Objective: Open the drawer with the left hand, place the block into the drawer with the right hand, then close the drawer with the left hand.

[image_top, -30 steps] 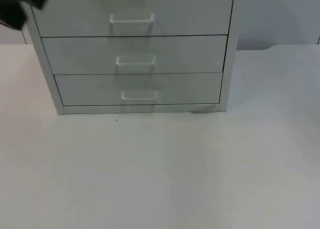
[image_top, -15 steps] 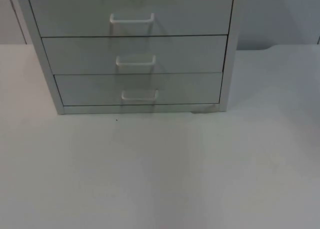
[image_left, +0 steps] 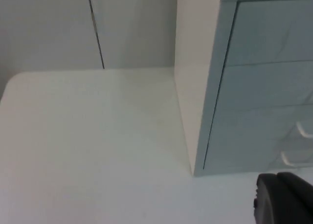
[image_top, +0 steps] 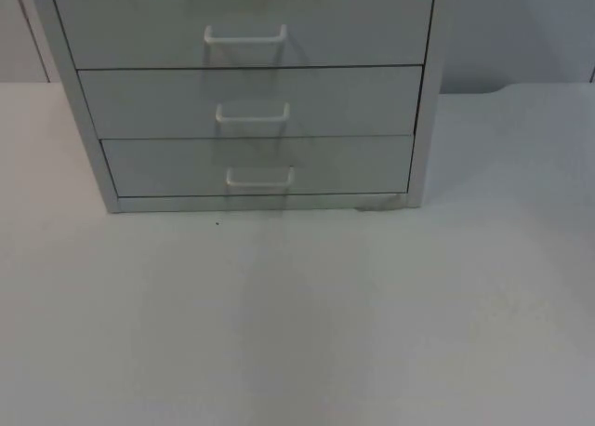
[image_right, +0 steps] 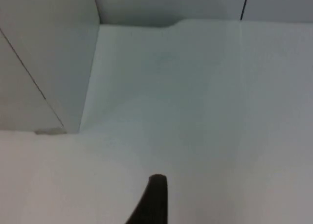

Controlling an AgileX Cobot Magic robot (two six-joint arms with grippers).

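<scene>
A pale grey drawer cabinet (image_top: pixel 93 138) stands at the back of the table. Its top drawer (image_top: pixel 139 26), middle drawer (image_top: pixel 139 100) and bottom drawer (image_top: pixel 167 166) are all shut, each with a white bar handle (image_top: pixel 245 37). My left gripper (image_left: pixel 283 199) hovers over the table just off the cabinet's (image_left: pixel 195 87) front left corner, apart from it. My right gripper (image_right: pixel 154 199) hangs above the bare table in front of and to the right of the cabinet (image_right: pixel 49 53), touching nothing.
The white table (image_top: pixel 297 324) stretches wide in front of the cabinet and on both sides of it. The grey partition wall (image_top: pixel 521 26) closes off the back. A small dark speck (image_top: pixel 218 224) lies near the cabinet's foot.
One second ago the left arm's black bulk stood at the top view's upper left corner; it has since drawn back out of that view. The drawers have not moved.
</scene>
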